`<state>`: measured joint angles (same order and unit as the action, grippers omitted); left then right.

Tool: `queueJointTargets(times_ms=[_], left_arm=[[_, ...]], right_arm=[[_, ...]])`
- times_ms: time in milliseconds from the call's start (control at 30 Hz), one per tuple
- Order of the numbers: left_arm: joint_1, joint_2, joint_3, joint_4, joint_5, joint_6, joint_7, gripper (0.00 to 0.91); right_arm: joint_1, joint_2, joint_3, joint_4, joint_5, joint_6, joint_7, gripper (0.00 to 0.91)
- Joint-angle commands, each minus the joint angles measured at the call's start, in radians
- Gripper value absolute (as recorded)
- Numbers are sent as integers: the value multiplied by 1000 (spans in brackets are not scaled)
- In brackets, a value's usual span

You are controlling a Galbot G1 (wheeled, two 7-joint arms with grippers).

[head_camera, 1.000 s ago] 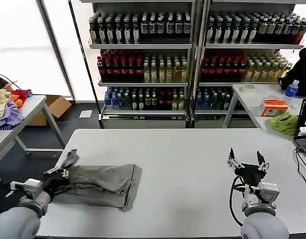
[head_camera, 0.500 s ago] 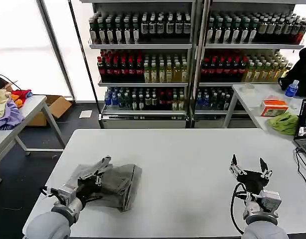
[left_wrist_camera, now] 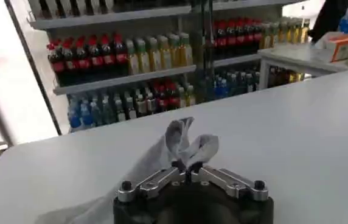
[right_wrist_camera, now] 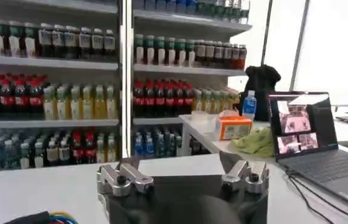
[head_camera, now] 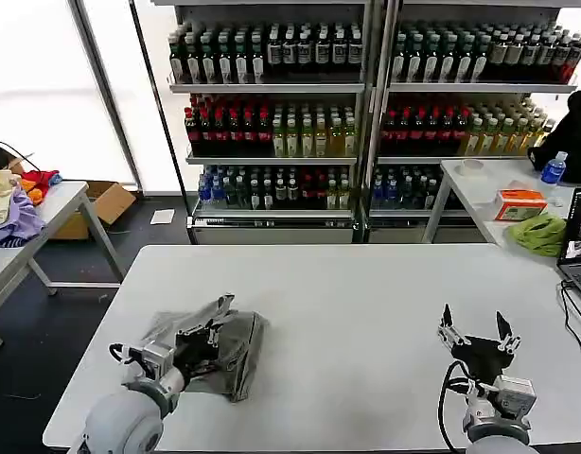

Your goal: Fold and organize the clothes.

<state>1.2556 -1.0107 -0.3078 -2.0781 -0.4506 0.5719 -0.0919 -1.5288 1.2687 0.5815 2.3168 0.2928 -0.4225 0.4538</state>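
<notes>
Pinching a raised fold of the grey T-shirt (head_camera: 224, 340), your left gripper (head_camera: 207, 333) has its fingers (left_wrist_camera: 162, 178) closed tight on the cloth above the worktop (head_camera: 366, 293). The shirt lies bunched at the worktop's front left. Your right gripper (head_camera: 477, 333) hovers at the front right, fingers (right_wrist_camera: 118, 178) spread wide and holding nothing.

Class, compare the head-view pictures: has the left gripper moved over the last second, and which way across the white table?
Yes. The left gripper, shut on a fold of the grey T-shirt, has moved rightward, away from the white table's left edge, carrying that fold over the garment.
</notes>
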Motion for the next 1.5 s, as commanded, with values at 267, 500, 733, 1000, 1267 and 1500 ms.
queueJointTargets(times_ms=[267, 500, 733, 1000, 1267, 1500], left_arm=[[-40, -22, 53, 56, 18, 5, 18, 0], [-34, -46, 59, 84, 38, 4, 38, 907], [-5, -70, 77, 81, 42, 1, 48, 907], [-4, -101, 34, -78, -445, -6, 21, 907], [-18, -39, -102, -80, -468, -54, -80, 907], [54, 18, -227, -19, -349, -39, -105, 907]], right_arm=[[-14, -1, 2, -5, -3, 2, 0, 907], [-5, -5, 0, -18, -1, 4, -1, 907], [10, -5, -6, -27, 1, 2, 1, 907], [29, -11, -11, -40, 4, -2, 9, 907], [77, -35, -20, -54, 31, -16, 18, 907], [114, -57, -35, -70, 54, -17, 17, 907]])
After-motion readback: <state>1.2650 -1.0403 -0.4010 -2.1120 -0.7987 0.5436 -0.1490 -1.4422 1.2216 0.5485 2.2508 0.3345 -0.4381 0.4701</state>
